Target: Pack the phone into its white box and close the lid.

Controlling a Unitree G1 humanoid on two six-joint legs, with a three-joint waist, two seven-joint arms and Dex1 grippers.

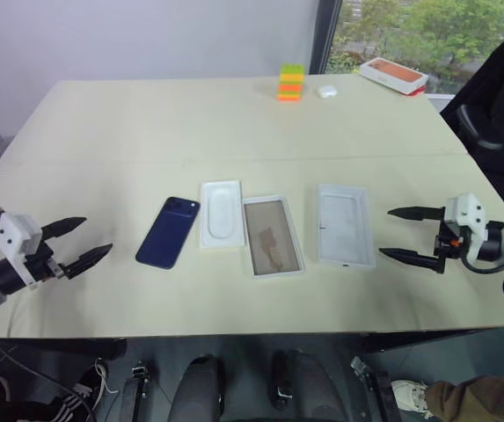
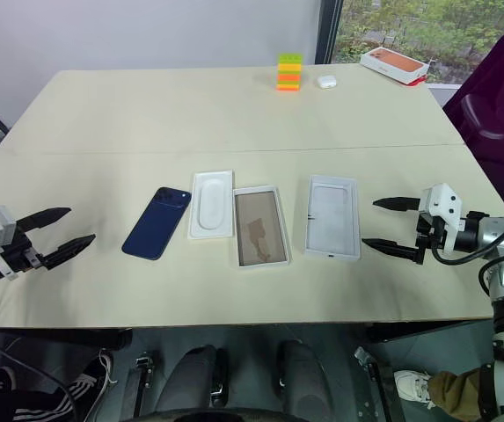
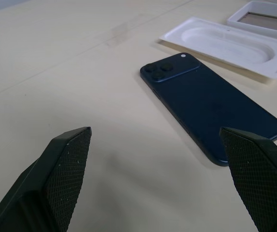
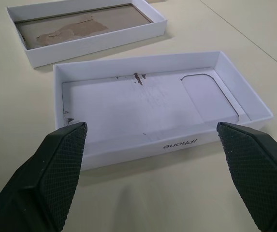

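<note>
The dark navy phone (image 1: 169, 232) lies back up on the table, left of centre, its camera cluster at the far corner. The white box (image 1: 272, 236) with its tan-brown floor sits open in the middle. To its right lies the lid (image 1: 345, 225), inside up and plain white. My left gripper (image 1: 80, 241) hovers open at the table's left edge, a short way left of the phone (image 3: 211, 106). My right gripper (image 1: 395, 234) stands open just right of the lid (image 4: 153, 111), fingers level and pointing at it. Neither gripper touches anything.
A flat white insert (image 1: 221, 213) with an oval recess lies between the phone and the box. At the far side stand a stack of coloured blocks (image 1: 290, 83), a small white case (image 1: 326, 90) and an orange-topped box (image 1: 393, 74). A dark chair (image 1: 498, 105) stands at the right.
</note>
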